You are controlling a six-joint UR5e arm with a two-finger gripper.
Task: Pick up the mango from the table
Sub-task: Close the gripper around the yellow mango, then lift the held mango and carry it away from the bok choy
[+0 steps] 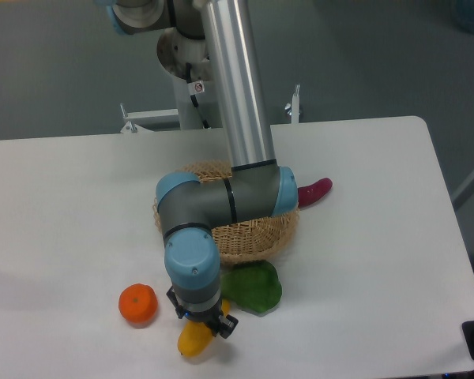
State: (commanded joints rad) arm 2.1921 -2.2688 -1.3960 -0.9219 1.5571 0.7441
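Gripper points straight down onto the mango, wrist vertical.

— Lying where? Showing as a smooth yellow mango, partly hidden from above
— Resting on the white table, near its front edge, pointing down-left

My long upper tube is bare polished silver. My joints are dark grey housings closed with light blue round caps; another blue cap sits at my elbow. My base is a pale grey column with a black cable running down it past a small white sticker bearing a red mark. My jaws are black, on a small black gripper with a tiny blue light.
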